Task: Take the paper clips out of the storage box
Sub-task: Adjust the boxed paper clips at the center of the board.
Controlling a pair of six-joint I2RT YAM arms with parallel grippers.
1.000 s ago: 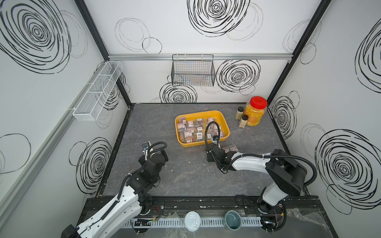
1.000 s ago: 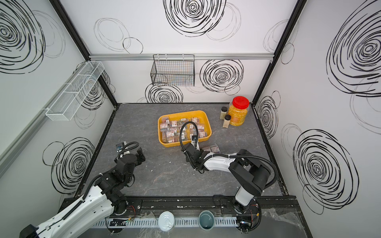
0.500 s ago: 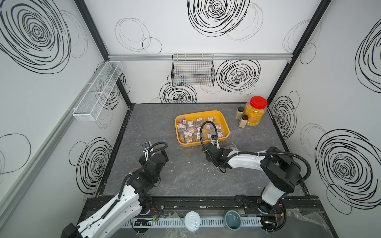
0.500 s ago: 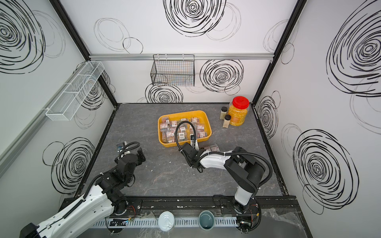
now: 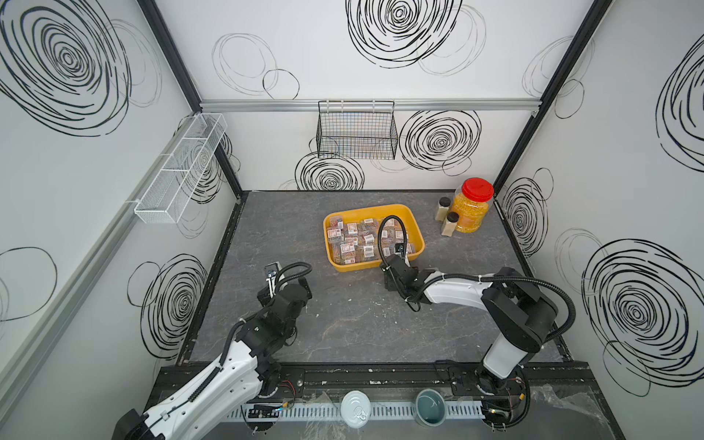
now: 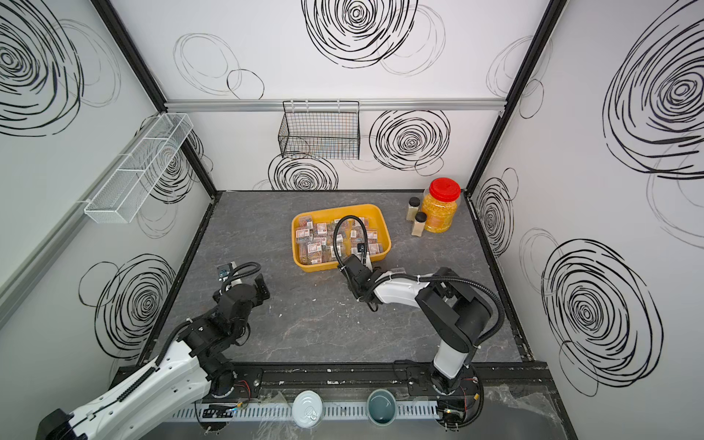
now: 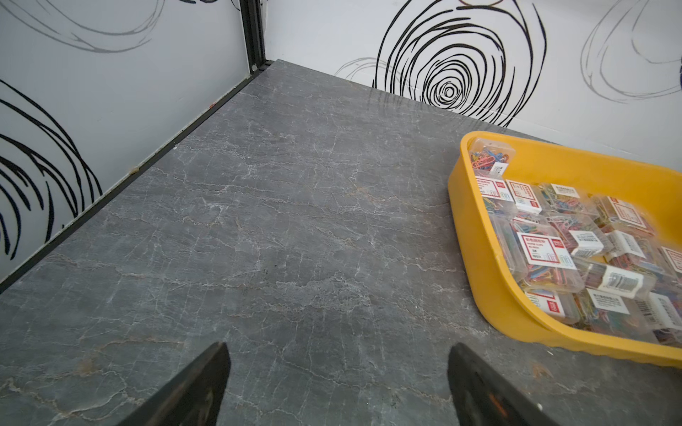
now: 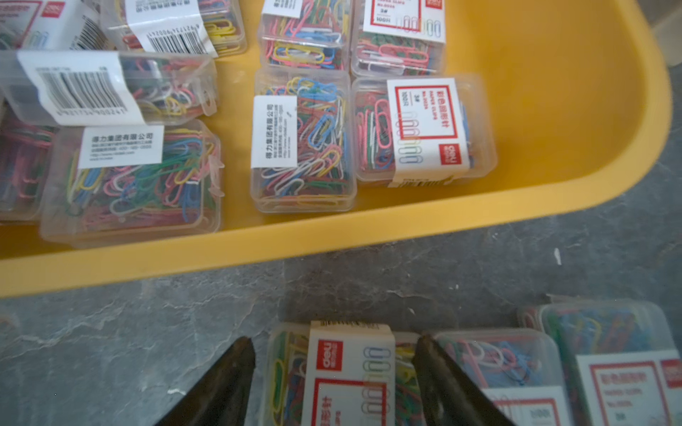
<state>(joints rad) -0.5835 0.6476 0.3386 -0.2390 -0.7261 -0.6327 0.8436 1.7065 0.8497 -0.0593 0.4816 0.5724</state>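
The storage box (image 5: 358, 266) (image 6: 324, 266) is a yellow tray at mid-table holding several clear cases of paper clips (image 5: 354, 240) (image 6: 320, 240) (image 8: 302, 144). My right gripper (image 5: 398, 268) (image 6: 362, 266) (image 8: 334, 339) is low at the box's near right corner. It is open. One labelled case (image 8: 347, 372) lies on the table between its fingers, with a slit of table showing beside one finger. Two more cases (image 8: 509, 365) (image 8: 620, 354) lie next to it on the table. My left gripper (image 5: 284, 286) (image 6: 240, 287) (image 7: 336, 354) is open over bare table, left of the box (image 7: 479, 258).
A red-lidded jar (image 5: 470, 205) and two small bottles (image 5: 444, 207) (image 5: 451, 223) stand at the back right. A black wire basket (image 5: 356, 129) hangs on the back wall and a white mesh rack (image 5: 179, 171) on the left wall. A tin (image 5: 355, 409) and a cup (image 5: 430, 407) sit at the front rail.
The right gripper has shifted a little nearer the box's front wall, and its jaws stand wider than a second ago. The left arm has not moved.
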